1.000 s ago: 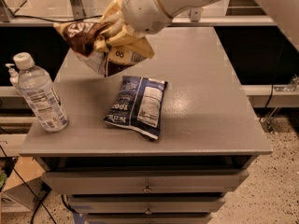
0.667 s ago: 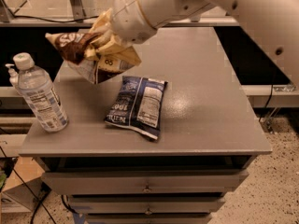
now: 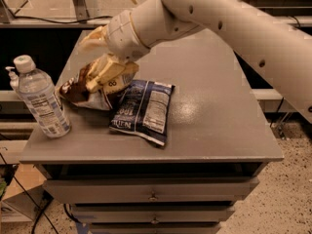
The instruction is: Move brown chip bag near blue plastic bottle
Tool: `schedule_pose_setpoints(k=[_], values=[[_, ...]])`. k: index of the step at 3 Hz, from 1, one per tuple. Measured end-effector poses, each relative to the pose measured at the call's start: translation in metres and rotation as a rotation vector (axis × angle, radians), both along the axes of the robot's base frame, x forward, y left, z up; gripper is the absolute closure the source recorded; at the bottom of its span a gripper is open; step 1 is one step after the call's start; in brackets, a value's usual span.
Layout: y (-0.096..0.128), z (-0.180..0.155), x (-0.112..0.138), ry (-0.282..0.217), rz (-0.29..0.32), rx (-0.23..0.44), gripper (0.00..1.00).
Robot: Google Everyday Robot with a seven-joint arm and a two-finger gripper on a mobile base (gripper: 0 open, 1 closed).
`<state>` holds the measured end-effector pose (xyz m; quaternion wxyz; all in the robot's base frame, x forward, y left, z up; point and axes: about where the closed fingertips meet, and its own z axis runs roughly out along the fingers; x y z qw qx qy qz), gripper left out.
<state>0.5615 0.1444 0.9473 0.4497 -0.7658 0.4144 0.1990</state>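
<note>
The brown chip bag (image 3: 78, 90) is crumpled, with a dark brown panel and pale edges. It rests low on the grey table (image 3: 219, 106) at the left side, just right of the blue plastic bottle (image 3: 41, 100). The bottle stands upright near the table's front left corner, with a white cap and a blue-and-white label. My gripper (image 3: 101, 74) is opening over the top of the brown bag, reaching in from the upper right. The arm covers part of the bag.
A dark blue chip bag (image 3: 144, 111) lies flat in the middle of the table, touching the brown bag's right edge. Drawers (image 3: 153, 193) sit under the tabletop. A white pump top (image 3: 9, 75) shows behind the bottle. A shelf rail runs along the back.
My gripper has carried the brown chip bag down and to the left, from in the air over the table's back to the surface beside the bottle. The bottle and blue bag have not moved.
</note>
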Motion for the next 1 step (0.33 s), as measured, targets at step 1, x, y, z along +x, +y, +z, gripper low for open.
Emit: schedule_pose_setpoints(k=[1], values=[[0.0016,0.0002,-0.001,-0.001,0.004,-0.001,0.0]])
